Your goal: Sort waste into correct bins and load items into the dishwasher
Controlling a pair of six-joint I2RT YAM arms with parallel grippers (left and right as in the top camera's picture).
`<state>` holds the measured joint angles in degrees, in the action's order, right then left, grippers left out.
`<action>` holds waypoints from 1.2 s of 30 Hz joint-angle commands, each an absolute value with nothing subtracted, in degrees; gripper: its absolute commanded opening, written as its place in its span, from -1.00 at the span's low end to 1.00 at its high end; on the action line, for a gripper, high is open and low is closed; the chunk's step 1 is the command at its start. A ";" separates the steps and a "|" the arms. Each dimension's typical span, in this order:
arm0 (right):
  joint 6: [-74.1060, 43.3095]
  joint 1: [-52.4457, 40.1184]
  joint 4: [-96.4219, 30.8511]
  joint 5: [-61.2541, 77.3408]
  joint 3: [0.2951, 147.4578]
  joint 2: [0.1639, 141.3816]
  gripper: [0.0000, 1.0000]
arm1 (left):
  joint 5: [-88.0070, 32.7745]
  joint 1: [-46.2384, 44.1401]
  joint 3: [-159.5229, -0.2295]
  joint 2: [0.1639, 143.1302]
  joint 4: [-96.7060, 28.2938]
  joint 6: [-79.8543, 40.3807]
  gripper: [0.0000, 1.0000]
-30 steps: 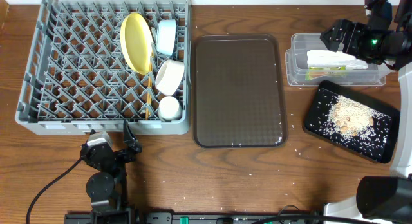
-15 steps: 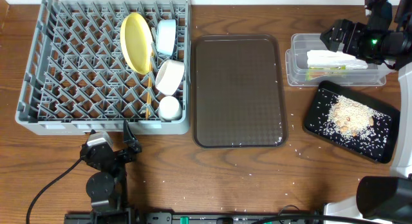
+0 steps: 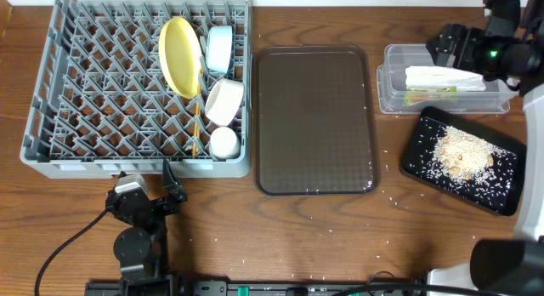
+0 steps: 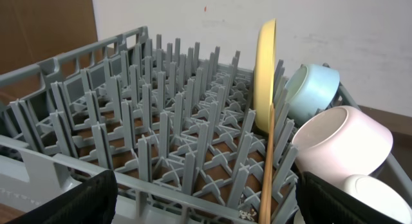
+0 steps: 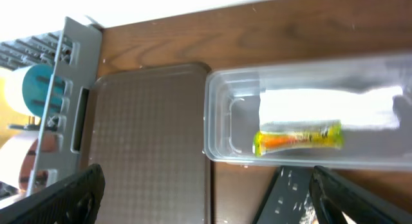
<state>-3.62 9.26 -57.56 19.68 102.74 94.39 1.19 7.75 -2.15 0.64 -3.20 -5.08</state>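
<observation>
The grey dish rack (image 3: 102, 100) holds the yellow plate (image 3: 180, 56), light blue bowl (image 3: 219, 48), white bowl (image 3: 224, 101), white cup (image 3: 223, 143) and chopsticks (image 3: 195, 130). The left wrist view shows the rack (image 4: 129, 121), plate (image 4: 265, 76), blue bowl (image 4: 315, 89), white bowl (image 4: 341, 147) and chopsticks (image 4: 267, 166). The clear tub (image 3: 391, 96) holds the white wrapper (image 3: 442, 78) and sachet (image 3: 432, 92). The black tray (image 3: 501, 190) holds rice scraps (image 3: 461, 153). My left gripper (image 3: 144, 179) is open and empty at the rack's front edge. My right gripper (image 3: 446, 48) is open and empty above the tub (image 5: 219, 121).
The brown serving tray (image 3: 314, 119) lies between the rack and the bins; it also shows in the right wrist view (image 5: 148, 140). Loose rice grains are scattered on the wooden table around the brown tray and the black tray. The right arm's base stands at the lower right.
My right gripper has barely moved above the tub. The left arm and all objects have not moved.
</observation>
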 commanded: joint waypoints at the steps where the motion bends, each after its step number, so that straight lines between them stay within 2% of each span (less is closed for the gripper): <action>1: 2.02 4.03 -50.26 16.12 94.48 84.88 0.98 | 0.62 7.57 -0.23 0.34 -4.12 -4.75 0.79; 7: 2.02 -0.34 -25.36 12.64 67.99 66.17 0.99 | 0.62 7.57 -0.23 0.34 -4.12 -4.75 0.80; 9: 2.02 -0.45 -14.31 12.64 53.56 54.63 0.99 | 0.62 7.57 -0.23 0.34 -4.12 -4.75 0.80; 14: 1.98 -0.45 -5.41 10.92 35.31 37.47 0.98 | 0.62 7.57 -0.23 0.34 -4.12 -4.75 0.80; 19: 2.00 -0.40 0.16 8.93 20.88 22.44 0.98 | 0.62 7.57 -0.23 0.34 -4.12 -4.75 0.80; 26: 1.83 -0.40 7.40 7.92 7.05 11.51 0.98 | 0.62 7.57 -0.23 0.34 -4.12 -4.75 0.80; 32: 1.76 -0.62 9.85 7.94 0.64 5.74 0.99 | 0.62 7.57 -0.23 0.34 -4.12 -4.75 0.80; 36: 1.83 -0.60 5.58 7.86 0.32 2.72 0.98 | 0.62 7.57 -0.23 0.34 -4.12 -4.75 0.80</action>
